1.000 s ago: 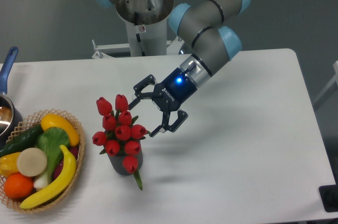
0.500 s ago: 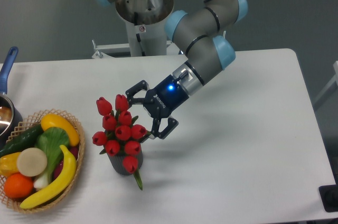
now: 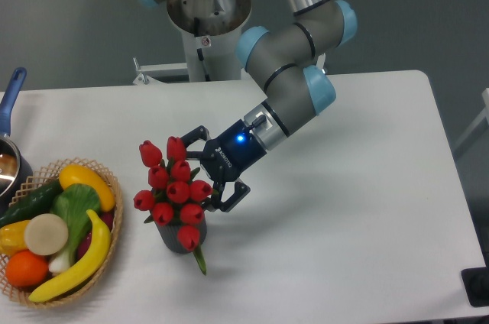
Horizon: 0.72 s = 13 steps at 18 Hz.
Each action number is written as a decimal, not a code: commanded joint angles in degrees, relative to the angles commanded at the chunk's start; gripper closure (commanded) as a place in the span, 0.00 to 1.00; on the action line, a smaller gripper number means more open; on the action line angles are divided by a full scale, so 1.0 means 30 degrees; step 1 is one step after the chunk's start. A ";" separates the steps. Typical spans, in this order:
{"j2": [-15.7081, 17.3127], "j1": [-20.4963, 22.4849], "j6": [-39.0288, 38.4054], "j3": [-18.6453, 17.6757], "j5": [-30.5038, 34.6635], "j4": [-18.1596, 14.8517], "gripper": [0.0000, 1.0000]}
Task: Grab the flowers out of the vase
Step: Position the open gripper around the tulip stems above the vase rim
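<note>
Where the white tabletop point(image 3: 359, 209) meets its left-centre area stands the vase point(image 3: 177, 237), a small dark grey cylinder, mostly hidden behind blooms. Flowers point(image 3: 173, 190): about ten red tulip buds, glossy and closed, clustered in a loose upright bunch, with green leaves between them and one green stem tip hanging down past the front of the vase. One bud droops low over the vase wall; two stand highest at the top left of the bunch. Gripper point(image 3: 205, 172): black, with a blue light on its body, on a grey and pale blue arm point(image 3: 286, 72) reaching down from the upper centre, tilted toward the left. Fingers point(image 3: 231, 195): spread apart, released, one prong above and one below the right side of the bunch, close against the outer buds; whether they touch the buds cannot be told. Nothing is held. Wicker basket point(image 3: 107, 259): at the left edge of the tabletop, well apart from the vase, holding a banana, an orange, a cucumber, a yellow squash and other produce. Pot with blue handle point(image 3: 11, 95): partly in view at the far left edge.
</note>
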 joint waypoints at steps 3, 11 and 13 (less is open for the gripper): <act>-0.0439 -0.0293 0.0000 0.0557 0.0000 0.0000 0.00; -0.0439 -0.0294 0.0000 0.0528 0.0000 0.0117 0.27; -0.0381 -0.0294 0.0000 0.0441 0.0000 0.0117 0.34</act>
